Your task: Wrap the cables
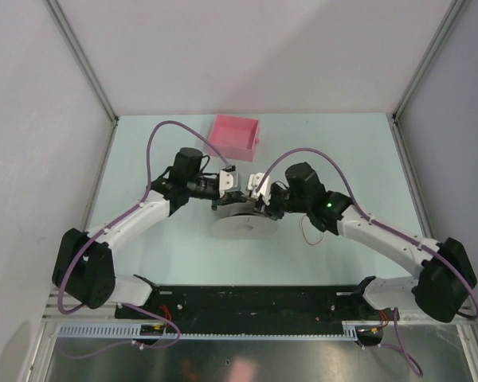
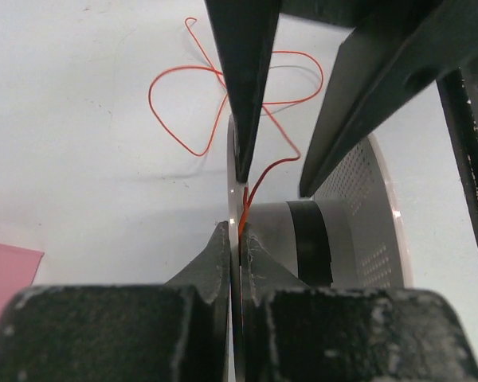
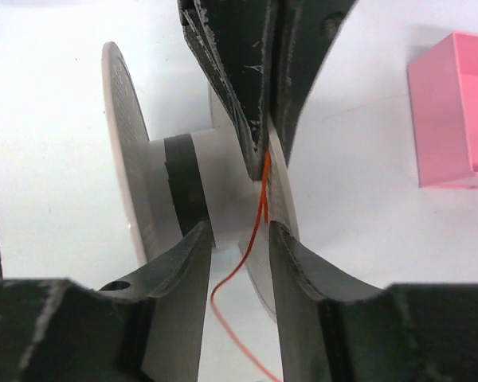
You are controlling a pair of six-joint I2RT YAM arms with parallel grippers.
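The cable (image 2: 193,87) is a hair-thin orange wire; its loose loops lie on the table beyond a white spool (image 1: 243,220) with perforated flanges. One end runs up to the spool's flange (image 2: 236,203). My left gripper (image 2: 239,232) is shut on the cable, pinching it against the flange's thin edge. My right gripper (image 3: 239,231) faces it from the other side and stands open, its fingers on the inner side of the flange (image 3: 280,171) with the cable (image 3: 255,223) hanging free between them. From above, both grippers (image 1: 231,181) (image 1: 260,188) meet over the spool, and the cable's loop (image 1: 309,232) shows by the right arm.
A pink open box (image 1: 236,133) stands at the back behind the grippers, also visible at the right of the right wrist view (image 3: 454,111). A black band (image 3: 183,179) rings the spool's core. Walls close in the table on three sides.
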